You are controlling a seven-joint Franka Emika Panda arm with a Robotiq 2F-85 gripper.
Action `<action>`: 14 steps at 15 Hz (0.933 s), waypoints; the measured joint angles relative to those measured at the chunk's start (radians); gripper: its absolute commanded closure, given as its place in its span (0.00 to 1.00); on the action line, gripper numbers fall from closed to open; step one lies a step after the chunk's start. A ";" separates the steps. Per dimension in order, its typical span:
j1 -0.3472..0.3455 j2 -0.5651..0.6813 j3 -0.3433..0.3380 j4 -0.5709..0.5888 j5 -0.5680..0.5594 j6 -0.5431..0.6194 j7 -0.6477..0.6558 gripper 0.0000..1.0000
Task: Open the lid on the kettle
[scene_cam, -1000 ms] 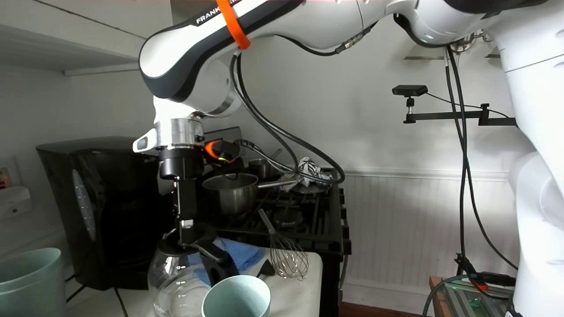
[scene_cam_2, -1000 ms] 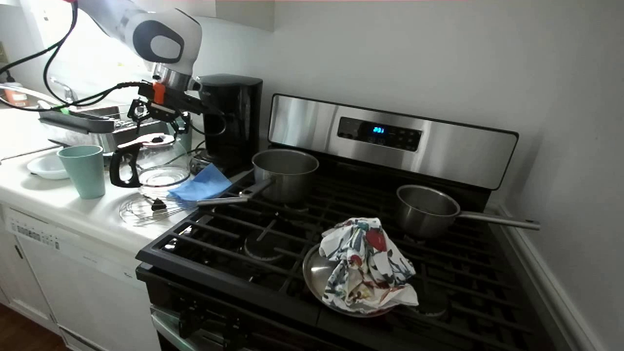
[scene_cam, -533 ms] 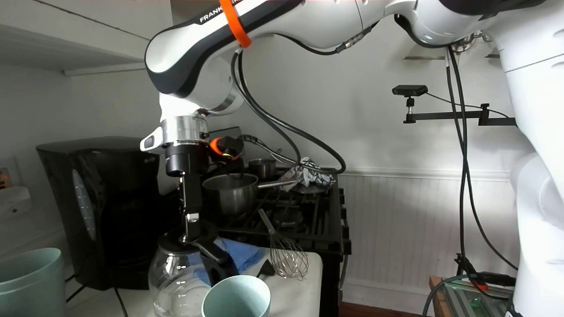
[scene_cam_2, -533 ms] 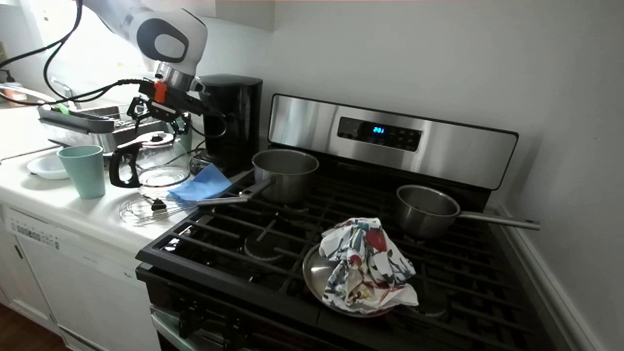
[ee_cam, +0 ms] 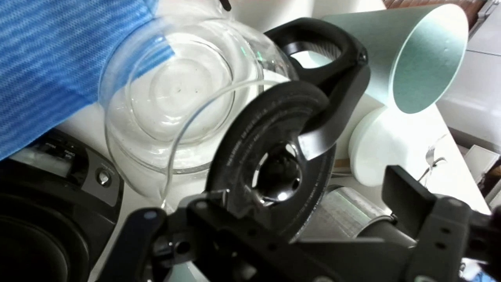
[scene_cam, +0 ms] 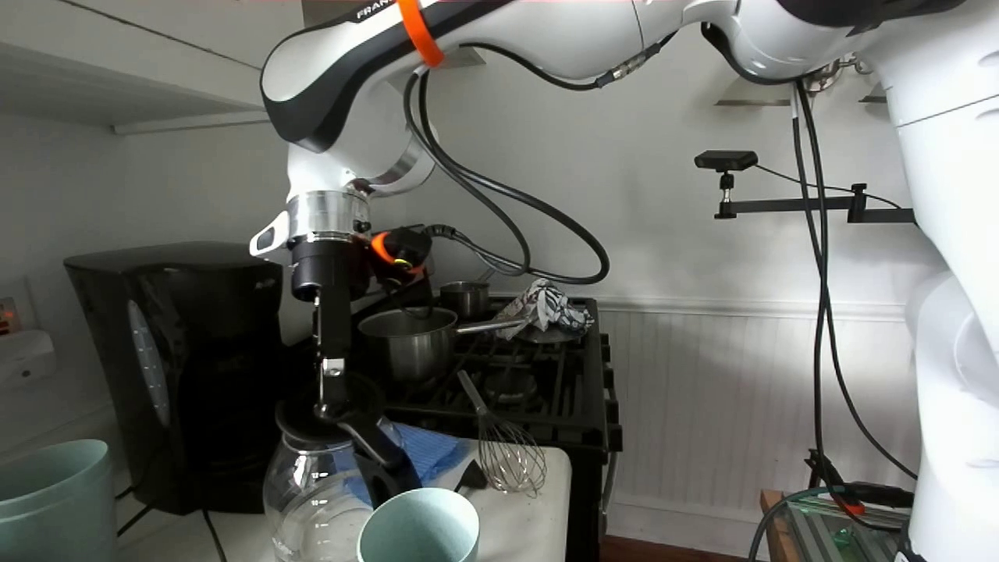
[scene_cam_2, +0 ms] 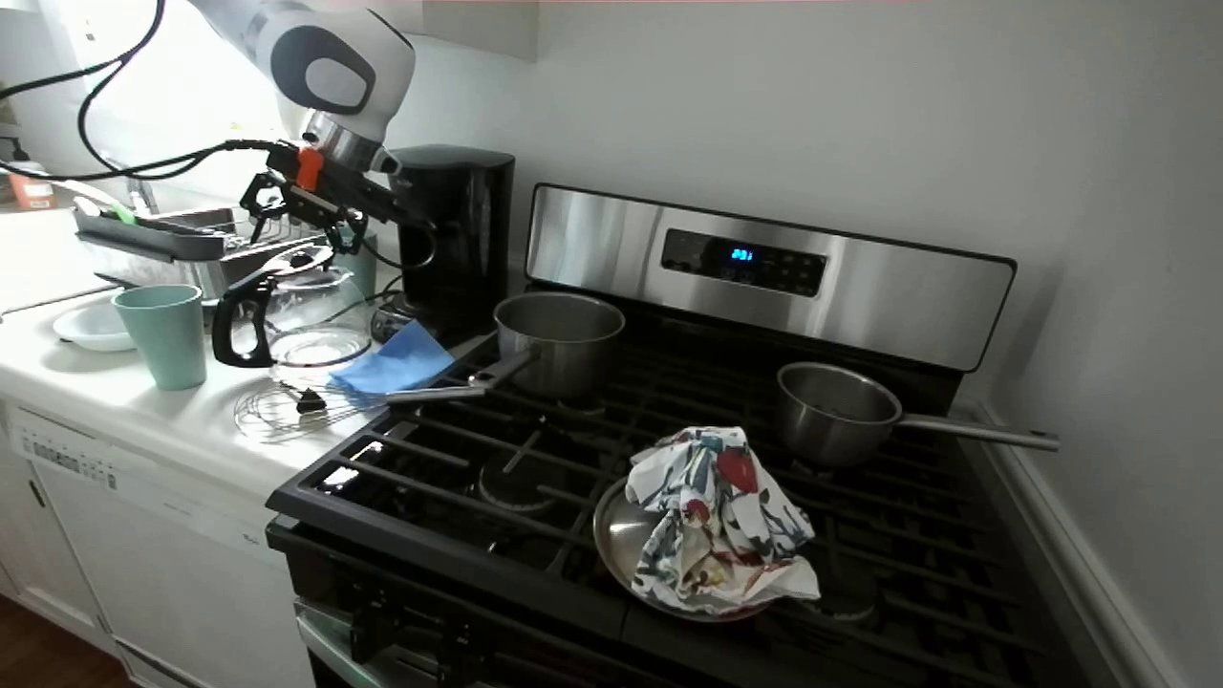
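The kettle is a clear glass pot (ee_cam: pixel 184 90) with a black handle (scene_cam_2: pixel 239 320). It stands on the counter and shows in both exterior views, its belly also in an exterior view (scene_cam: pixel 312 499). Its round black lid (ee_cam: pixel 238 156) is tilted up off the glass rim at the side away from the handle in the wrist view; it also shows raised in an exterior view (scene_cam_2: pixel 304 258). My gripper (ee_cam: pixel 305 188) is open, its fingers wide apart. One finger overlaps the lid's edge and seems to touch it; the other stands apart beyond the lid. The exact contact is hidden.
A mint cup (scene_cam: pixel 421 527) stands close by the handle. The black coffee machine (scene_cam: pixel 211 375) is beside the kettle. A blue cloth (scene_cam_2: pixel 396 361) and a whisk (scene_cam_2: pixel 306 411) lie towards the stove, which bears a saucepan (scene_cam_2: pixel 559 344). A dish rack (scene_cam_2: pixel 210 239) stands behind.
My gripper has moved first slightly towards the handle side, then upward. The lid has tilted up off the rim, which now shows a gap. The pot has barely shifted.
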 measured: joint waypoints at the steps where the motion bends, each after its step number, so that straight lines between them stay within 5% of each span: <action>1: -0.001 -0.001 0.000 0.002 0.008 -0.008 0.000 0.00; 14: -0.009 -0.052 -0.014 0.003 0.020 -0.079 0.086 0.00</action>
